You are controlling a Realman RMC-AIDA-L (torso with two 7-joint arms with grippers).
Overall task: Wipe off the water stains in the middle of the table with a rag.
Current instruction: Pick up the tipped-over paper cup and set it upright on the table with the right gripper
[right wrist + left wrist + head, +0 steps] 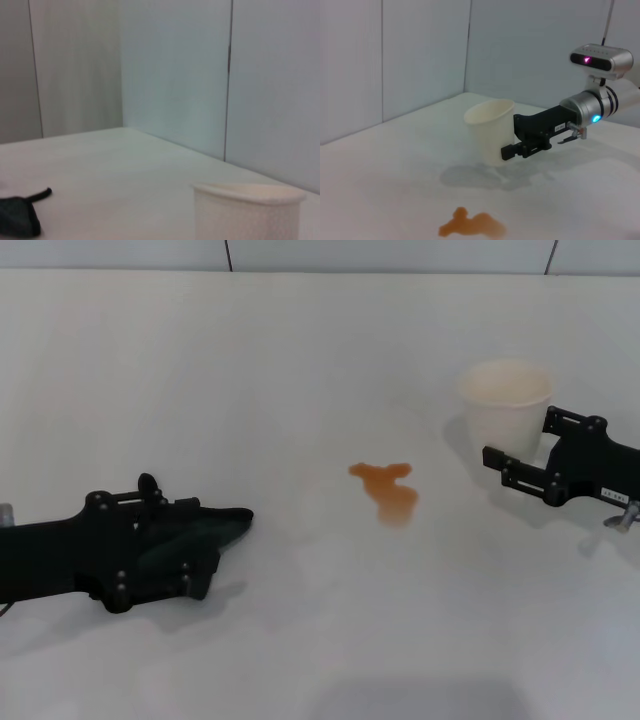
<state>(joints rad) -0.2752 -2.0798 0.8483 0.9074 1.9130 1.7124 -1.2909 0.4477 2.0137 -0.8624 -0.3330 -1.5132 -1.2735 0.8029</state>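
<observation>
The table (pixel 320 350) spreads wide and white. The cup (pixel 505 405) stands on the robot's right, and the right gripper (pixel 515 472) sits at its side, one finger along the wall; whether it grips the cup, I cannot tell. Over on the left, the left gripper (pixel 205 540) is low over the table, jaws part open around the rag (pixel 195 538), a corner poking out ahead. The stain (pixel 387 488) lies mid-table, well apart from both. The danger is a thin grip: the rag could drag loose mid-wipe, or merely smear the orange puddle wider, and a long sweep could knock the cup.
</observation>
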